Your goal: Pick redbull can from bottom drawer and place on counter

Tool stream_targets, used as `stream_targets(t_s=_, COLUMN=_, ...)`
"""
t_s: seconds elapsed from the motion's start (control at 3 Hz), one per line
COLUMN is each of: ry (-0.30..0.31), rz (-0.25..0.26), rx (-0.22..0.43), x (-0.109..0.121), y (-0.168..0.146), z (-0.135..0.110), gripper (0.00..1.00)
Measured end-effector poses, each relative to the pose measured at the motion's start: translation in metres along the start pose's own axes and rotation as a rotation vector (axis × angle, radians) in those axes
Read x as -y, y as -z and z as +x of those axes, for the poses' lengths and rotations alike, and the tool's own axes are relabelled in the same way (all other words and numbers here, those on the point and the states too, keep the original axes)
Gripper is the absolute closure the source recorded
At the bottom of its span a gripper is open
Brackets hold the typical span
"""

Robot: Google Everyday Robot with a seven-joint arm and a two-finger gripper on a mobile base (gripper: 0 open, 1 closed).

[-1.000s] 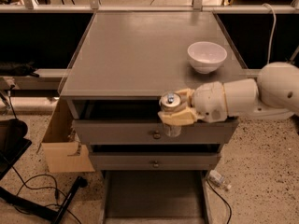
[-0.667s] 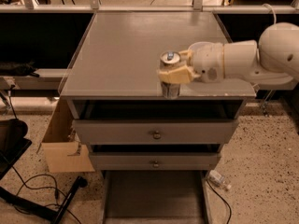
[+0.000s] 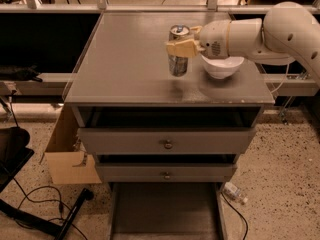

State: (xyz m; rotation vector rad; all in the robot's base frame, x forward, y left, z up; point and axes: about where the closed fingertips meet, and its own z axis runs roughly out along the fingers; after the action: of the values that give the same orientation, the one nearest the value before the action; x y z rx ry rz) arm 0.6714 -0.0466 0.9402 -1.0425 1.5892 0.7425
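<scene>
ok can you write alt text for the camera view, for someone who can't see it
A robot arm's gripper is closed around a slim drink can, holding it upright over the grey counter of a drawer cabinet, close beside a white bowl. At floor level, the bottom drawer is pulled out.

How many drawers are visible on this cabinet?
3: the upper knobbed drawer, the second knobbed drawer below it, and the bottom drawer, pulled out near the floor. None seems hidden. The gripper holds the redbull can over the counter.
</scene>
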Motion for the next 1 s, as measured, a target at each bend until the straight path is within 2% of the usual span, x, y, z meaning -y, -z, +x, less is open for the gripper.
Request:
stream_targets(t_s=0.33, ry=0.000, rz=0.000, rx=0.000, x=0.000, y=0.000, z=0.000, gripper=1.00)
stream_targets(t_s=0.67, ry=-0.004, rz=-0.005, rx=0.013, x=0.003, y=-0.014, z=-0.009, gripper=1.00)
stream_targets(t_s=1.0, ry=-0.053, rz=-0.023, rx=0.052, x=0.020, y=-0.049, z=-0.020, gripper=1.00)
